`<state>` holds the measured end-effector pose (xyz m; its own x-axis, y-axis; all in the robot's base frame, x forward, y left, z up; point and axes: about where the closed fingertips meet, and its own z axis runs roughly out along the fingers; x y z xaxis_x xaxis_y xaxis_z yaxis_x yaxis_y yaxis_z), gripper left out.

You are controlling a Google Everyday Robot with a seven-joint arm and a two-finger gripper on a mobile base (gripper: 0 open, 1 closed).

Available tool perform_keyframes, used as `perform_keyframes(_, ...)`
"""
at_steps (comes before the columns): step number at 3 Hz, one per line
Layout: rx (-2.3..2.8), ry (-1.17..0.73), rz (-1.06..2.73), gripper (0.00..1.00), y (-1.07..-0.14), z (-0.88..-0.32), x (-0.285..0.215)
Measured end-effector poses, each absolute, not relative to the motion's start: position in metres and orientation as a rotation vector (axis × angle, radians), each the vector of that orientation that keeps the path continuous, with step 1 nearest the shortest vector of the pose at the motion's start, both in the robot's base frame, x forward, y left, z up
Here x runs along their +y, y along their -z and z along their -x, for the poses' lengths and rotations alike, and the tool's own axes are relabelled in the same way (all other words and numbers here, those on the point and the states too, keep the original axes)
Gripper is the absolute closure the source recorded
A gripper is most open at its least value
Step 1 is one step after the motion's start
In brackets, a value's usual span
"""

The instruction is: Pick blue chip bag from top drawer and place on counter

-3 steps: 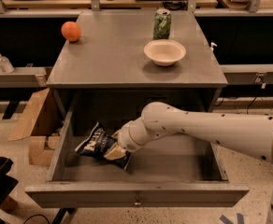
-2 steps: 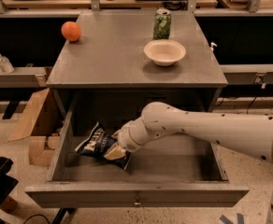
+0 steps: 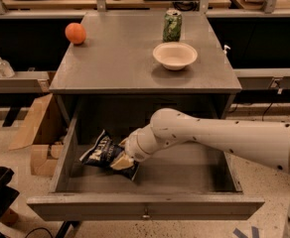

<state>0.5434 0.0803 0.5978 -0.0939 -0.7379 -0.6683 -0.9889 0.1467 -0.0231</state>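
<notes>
The blue chip bag [image 3: 101, 152], dark navy with white lettering, lies in the left half of the open top drawer [image 3: 145, 206]. My gripper [image 3: 121, 160] reaches into the drawer from the right on a white arm and sits on the bag's right end, touching it. The bag's right part is hidden under the gripper. The grey counter [image 3: 120, 58] is above the drawer.
On the counter stand an orange [image 3: 75, 33] at the back left, a green drink can [image 3: 172, 25] at the back and a white bowl [image 3: 175, 55] in front of it. A cardboard box [image 3: 36, 133] stands on the floor left of the cabinet. Wooden benches run behind.
</notes>
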Motion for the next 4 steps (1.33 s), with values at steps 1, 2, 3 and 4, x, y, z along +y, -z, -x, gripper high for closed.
perform_keyframes(1, 1.89, -0.607, 1.646, 0.49, -0.5975, -0.5431, 0.0808)
perform_keyframes(2, 1.889, -0.609, 1.649, 0.72, -0.5968, -0.5423, 0.0819)
perform_keyframes(3, 1.888, -0.612, 1.651, 0.95, -0.596, -0.5415, 0.0832)
perform_keyframes(4, 1.888, -0.612, 1.652, 1.0, -0.5981, -0.5415, 0.0832)
